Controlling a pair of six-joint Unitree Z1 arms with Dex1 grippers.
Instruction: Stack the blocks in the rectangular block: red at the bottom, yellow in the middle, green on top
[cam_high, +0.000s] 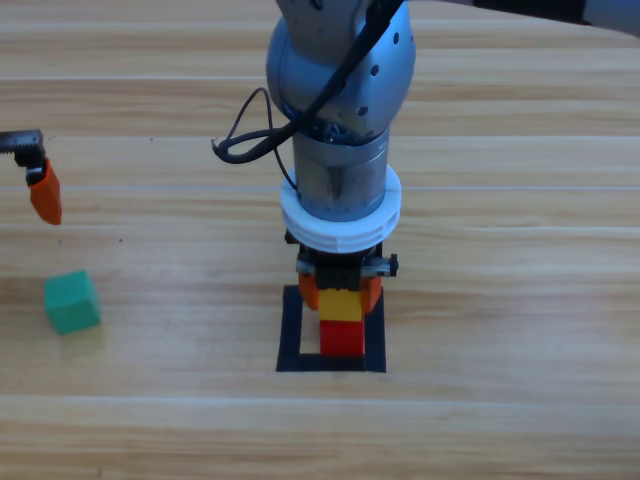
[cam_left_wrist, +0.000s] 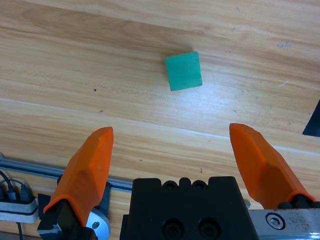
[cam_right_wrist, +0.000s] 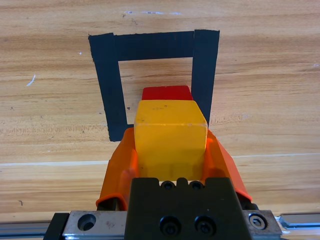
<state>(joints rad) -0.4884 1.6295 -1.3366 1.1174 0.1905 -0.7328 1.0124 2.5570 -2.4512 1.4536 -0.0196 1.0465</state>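
Observation:
The red cube sits inside the black tape square. Directly over it is the yellow cube, with my right gripper shut on its two sides. Whether the yellow cube rests on the red one or hovers just above it, I cannot tell. The green cube lies alone on the wood at the left. My left gripper is open and holds nothing, back from the green cube; in the high view only one orange finger shows at the left edge.
The right arm's grey body comes down from the top middle and hides the wood behind the square. A corner of the black tape shows at the right edge of the left wrist view.

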